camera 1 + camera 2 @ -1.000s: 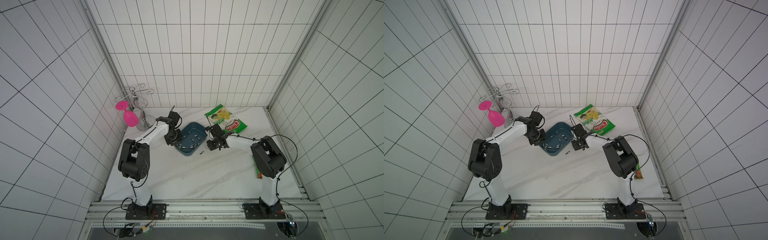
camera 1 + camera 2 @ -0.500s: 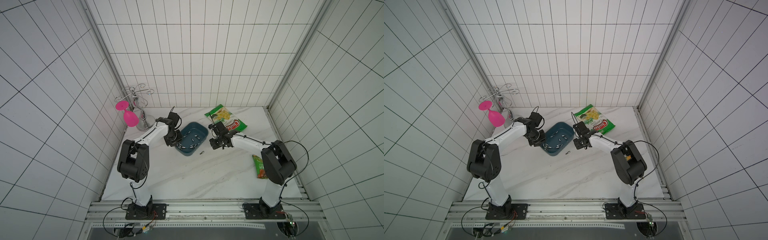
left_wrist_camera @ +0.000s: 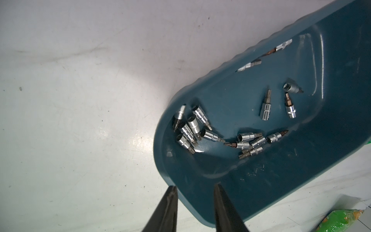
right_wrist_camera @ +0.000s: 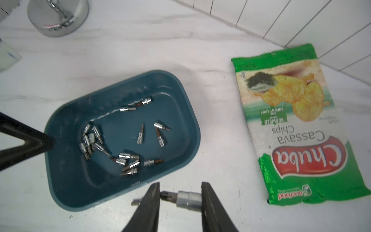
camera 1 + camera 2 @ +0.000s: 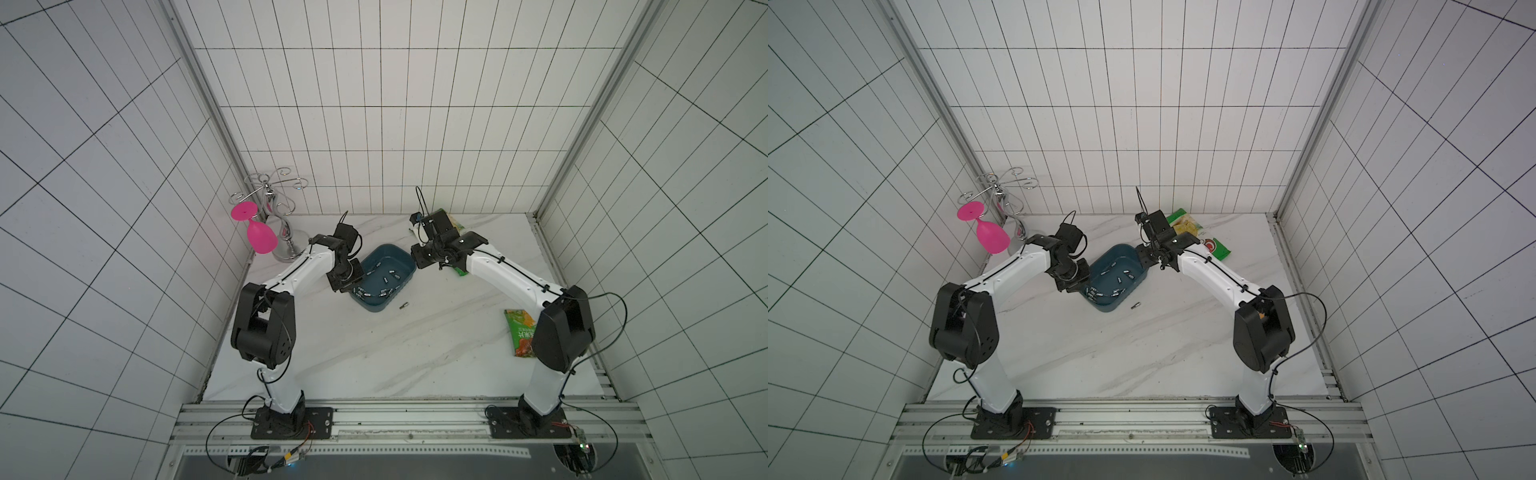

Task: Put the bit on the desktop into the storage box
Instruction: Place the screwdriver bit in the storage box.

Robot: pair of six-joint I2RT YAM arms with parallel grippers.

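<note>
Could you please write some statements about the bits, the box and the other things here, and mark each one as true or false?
1. The right gripper holds a bit between its fingers. True.
2. A loose bit lies on the desktop beside the storage box. True.
3. The storage box is empty. False: many bits lie in it.
4. The chips bag lies inside the storage box. False: it lies on the desktop beside it.
5. The pink glass stands upright on the desktop. False: it hangs upside down on the metal rack.
</note>
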